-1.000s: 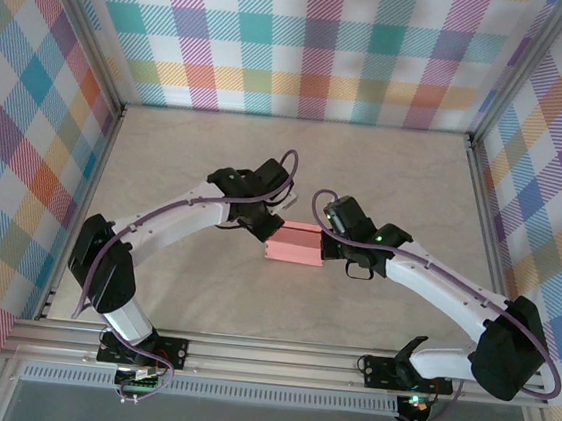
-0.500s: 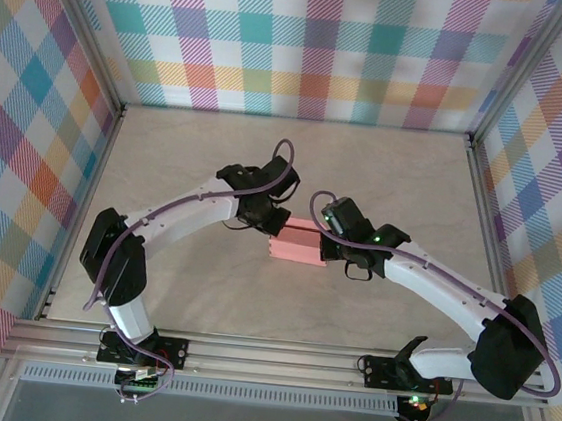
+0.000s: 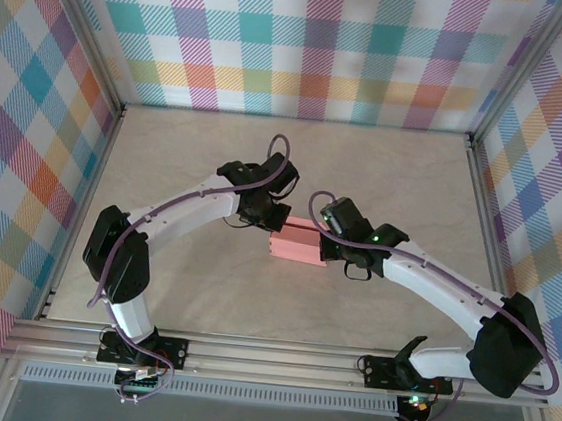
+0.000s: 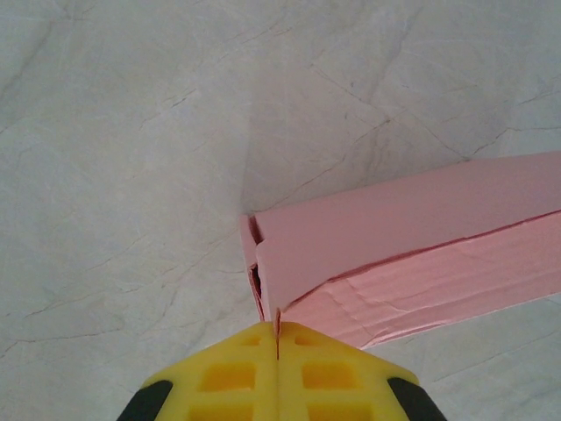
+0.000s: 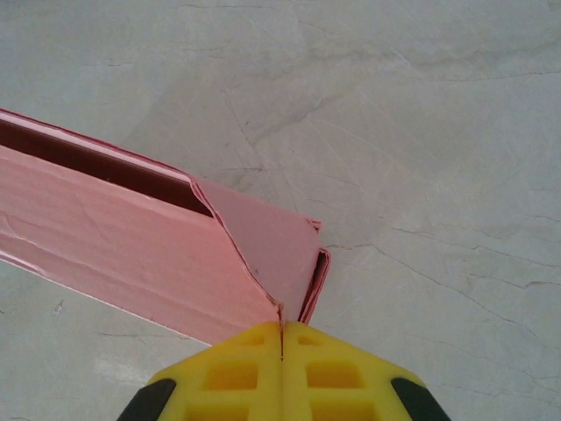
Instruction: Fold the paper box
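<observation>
Marbled table (image 3: 173, 280) open around, paper box (image 3: 296, 244) central, left hand (image 4: 277, 329), right hand (image 5: 281, 326) pinching its end edges

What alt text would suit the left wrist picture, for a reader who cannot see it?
The yellow left gripper, closed at the bottom of the picture, pinches a thin card edge at the end of the pink paper box. The box stretches away to the right across a pale marbled table.

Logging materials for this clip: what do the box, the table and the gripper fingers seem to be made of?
Box: thin card, matte salmon-pink; creases, wrinkles and a slim cut edge show.
Table: pale grey with marble-like veins, matte; perhaps stone-look laminate or a printed sheet, cannot tell which.
Fingers: likely moulded plastic, yellow, low sheen, with recessed pockets.
</observation>
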Motion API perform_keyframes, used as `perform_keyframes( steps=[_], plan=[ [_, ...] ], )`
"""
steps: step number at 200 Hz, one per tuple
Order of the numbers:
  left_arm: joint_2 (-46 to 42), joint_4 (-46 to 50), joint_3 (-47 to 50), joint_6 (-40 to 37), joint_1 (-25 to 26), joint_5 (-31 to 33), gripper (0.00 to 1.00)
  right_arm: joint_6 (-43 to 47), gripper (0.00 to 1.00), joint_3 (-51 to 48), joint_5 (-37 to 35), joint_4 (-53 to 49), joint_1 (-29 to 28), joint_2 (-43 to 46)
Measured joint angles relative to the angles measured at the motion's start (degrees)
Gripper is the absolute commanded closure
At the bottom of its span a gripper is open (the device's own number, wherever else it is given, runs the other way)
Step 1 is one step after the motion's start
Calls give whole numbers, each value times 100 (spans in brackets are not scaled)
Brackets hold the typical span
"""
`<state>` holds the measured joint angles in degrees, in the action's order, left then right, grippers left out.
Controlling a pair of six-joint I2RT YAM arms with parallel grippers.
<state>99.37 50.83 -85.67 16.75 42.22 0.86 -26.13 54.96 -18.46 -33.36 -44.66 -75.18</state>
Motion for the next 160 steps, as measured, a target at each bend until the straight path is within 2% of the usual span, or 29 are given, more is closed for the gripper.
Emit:
perform_keyframes(
  steps=[95,130,160],
  plan=[
    [24,-157,92,197,-79,-166,100,-2,100,0,-2,-2,0,0],
    [-57,-496,564,254,-79,-131,100,-4,100,-4,-4,-2,0,0],
    [-492,-1019,1187,304,-57,-136,100,-2,100,-188,13,203,-13,39]
  ],
)
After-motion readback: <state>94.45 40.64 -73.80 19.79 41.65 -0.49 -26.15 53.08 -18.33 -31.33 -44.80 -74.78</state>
